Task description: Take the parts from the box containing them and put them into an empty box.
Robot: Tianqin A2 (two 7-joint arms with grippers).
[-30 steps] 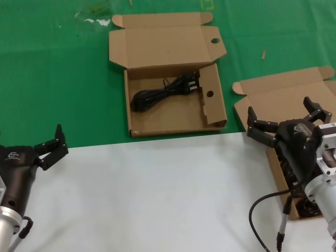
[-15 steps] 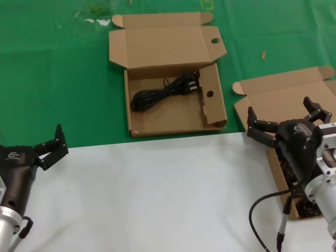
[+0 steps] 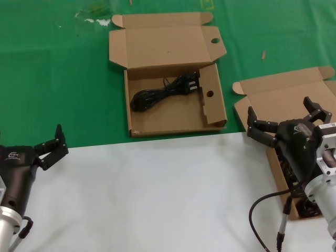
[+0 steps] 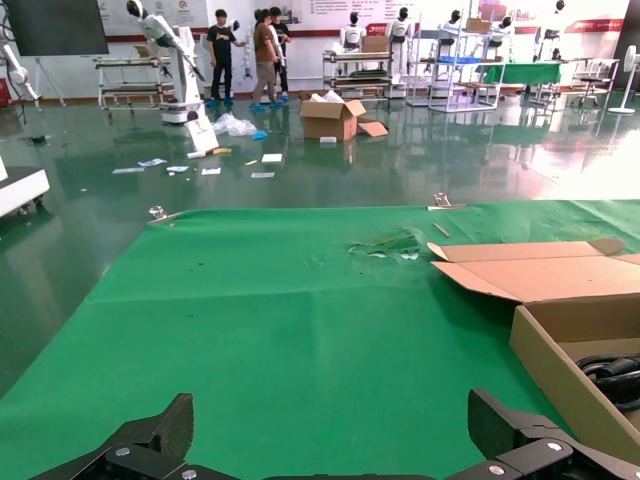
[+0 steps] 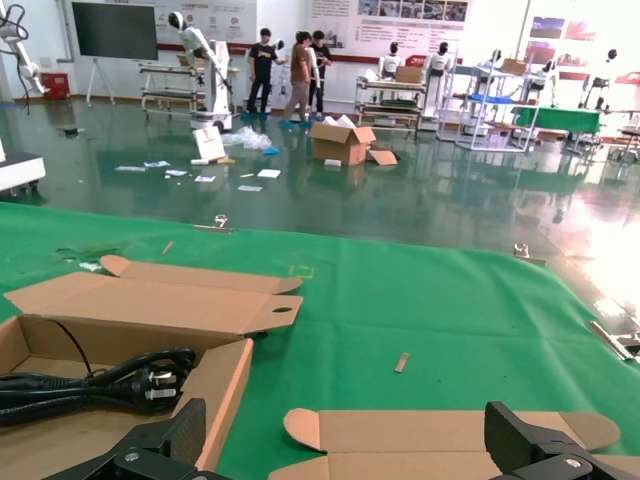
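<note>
The round-holed box [image 3: 173,113] lies open at the table's middle back with one coiled black power cord [image 3: 163,92] in it. It also shows in the right wrist view [image 5: 215,390] with the cord [image 5: 100,385]. The plain-lidded box [image 3: 278,97] lies at the right; black cords [image 3: 310,210] in it are mostly hidden by my right arm. My right gripper [image 3: 281,110] hovers over that box, open and empty [image 5: 345,425]. My left gripper [image 3: 22,135] hovers at the near left, open and empty [image 4: 328,420].
Green cloth [image 3: 58,73] covers the far half of the table and a white sheet [image 3: 157,194] the near half. A cable [image 3: 257,210] hangs from my right arm. A small brown scrap [image 3: 264,54] lies on the cloth.
</note>
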